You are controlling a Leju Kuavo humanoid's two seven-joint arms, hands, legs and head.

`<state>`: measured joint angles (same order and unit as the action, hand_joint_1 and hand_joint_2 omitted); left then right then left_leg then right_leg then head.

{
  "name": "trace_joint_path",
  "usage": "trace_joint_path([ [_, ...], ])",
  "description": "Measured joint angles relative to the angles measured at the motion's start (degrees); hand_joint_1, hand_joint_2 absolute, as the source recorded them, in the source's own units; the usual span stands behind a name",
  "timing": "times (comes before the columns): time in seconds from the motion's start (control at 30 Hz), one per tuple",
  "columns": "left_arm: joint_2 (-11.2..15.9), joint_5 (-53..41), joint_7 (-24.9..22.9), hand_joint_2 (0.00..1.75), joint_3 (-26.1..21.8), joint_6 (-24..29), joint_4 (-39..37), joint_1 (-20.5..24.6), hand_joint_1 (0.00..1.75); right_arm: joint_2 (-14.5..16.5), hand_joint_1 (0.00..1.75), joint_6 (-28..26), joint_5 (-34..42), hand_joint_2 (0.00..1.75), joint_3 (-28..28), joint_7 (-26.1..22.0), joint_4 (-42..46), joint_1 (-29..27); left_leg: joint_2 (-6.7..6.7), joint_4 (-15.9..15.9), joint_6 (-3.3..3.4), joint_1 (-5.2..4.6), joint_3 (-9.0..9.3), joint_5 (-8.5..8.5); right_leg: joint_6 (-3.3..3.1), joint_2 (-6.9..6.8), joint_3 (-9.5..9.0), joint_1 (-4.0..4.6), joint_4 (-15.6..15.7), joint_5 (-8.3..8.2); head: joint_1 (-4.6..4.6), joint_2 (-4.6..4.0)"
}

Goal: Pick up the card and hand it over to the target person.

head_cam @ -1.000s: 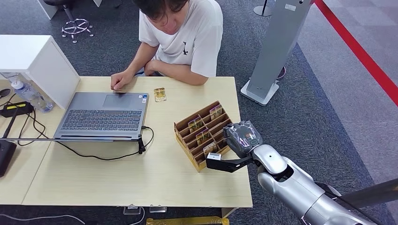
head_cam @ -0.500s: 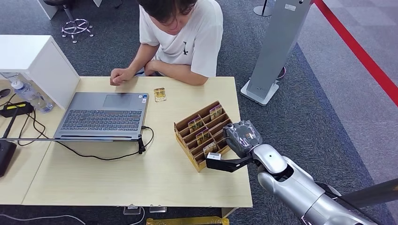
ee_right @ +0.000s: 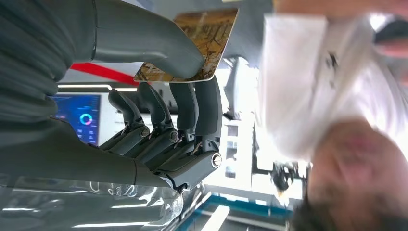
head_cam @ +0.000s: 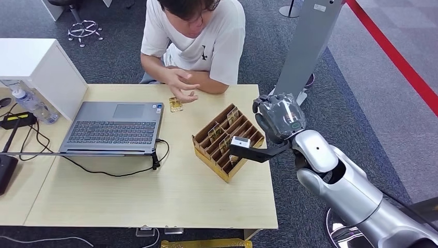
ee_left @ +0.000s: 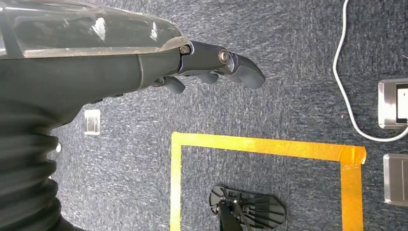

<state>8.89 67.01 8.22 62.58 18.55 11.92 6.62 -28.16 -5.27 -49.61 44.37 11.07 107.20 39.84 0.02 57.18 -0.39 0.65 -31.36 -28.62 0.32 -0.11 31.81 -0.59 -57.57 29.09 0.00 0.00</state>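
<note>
In the right wrist view we see the right hand (ee_right: 159,120) grasping a thin gold-brown patterned card (ee_right: 192,45): the thick grey thumb presses on one face and the dark fingers (ee_right: 192,115) stand against the other. In the head view this right hand (head_cam: 279,118) is in the centre right of the frame, above the right edge of the light wooden bench (head_cam: 155,196), and it points toward the person in a white T-shirt (head_cam: 206,41) who sits at the top centre. The card itself we cannot make out in this view.

The person's hand (head_cam: 182,85) is lifted above the far edge of the bench with its fingers spread, well apart from the right hand. Just below it, a small gold card (head_cam: 176,105) lies flat on the bench beside the open grey laptop (head_cam: 113,126). In the centre of the frame stands a brown cardboard organiser box with slots (head_cam: 227,142), and some more cards stand in it.

The left hand (ee_left: 202,67) hangs over the dark blue carpet floor (ee_left: 288,72) with yellow tape lines (ee_left: 260,144); its fingers are loosely curved and it holds nothing.
</note>
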Motion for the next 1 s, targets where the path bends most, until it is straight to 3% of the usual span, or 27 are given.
trace_joint_path([
  [0.33,-0.37,-0.19,0.17,1.75,0.13,-0.05,-0.02,-0.02,0.00,7.55,1.52,-9.90,8.94,1.75,2.04,-10.12,-10.30,-7.24,0.10,-0.21,-0.01,0.08,0.23,0.06,0.01,0.10,-0.27,0.08,0.27,-0.12,0.00,0.00],
  [0.53,-0.76,-0.42,0.52,1.75,0.32,0.32,0.02,-0.02,0.00,11.93,1.52,-17.32,18.43,1.75,1.05,-16.91,-16.36,-10.98,0.12,-0.26,-0.01,0.09,0.28,0.07,-0.01,0.12,-0.31,0.09,0.31,-0.14,0.00,0.00],
  [0.73,-0.88,-0.71,0.60,1.75,0.67,0.23,-0.09,0.11,0.00,13.83,1.52,-19.93,22.03,1.75,0.08,-20.04,-18.02,-13.30,0.11,-0.22,0.00,0.10,0.24,0.06,0.01,0.11,-0.29,0.09,0.29,-0.13,0.00,0.00],
  [1.0,-0.80,-1.31,0.63,1.75,1.30,-0.07,0.00,0.19,0.00,14.21,1.52,-19.79,22.88,1.75,0.48,-20.76,-18.63,-14.49,0.07,-0.21,0.00,0.08,0.21,0.06,0.01,0.07,-0.27,0.08,0.26,-0.11,0.00,0.00],
])
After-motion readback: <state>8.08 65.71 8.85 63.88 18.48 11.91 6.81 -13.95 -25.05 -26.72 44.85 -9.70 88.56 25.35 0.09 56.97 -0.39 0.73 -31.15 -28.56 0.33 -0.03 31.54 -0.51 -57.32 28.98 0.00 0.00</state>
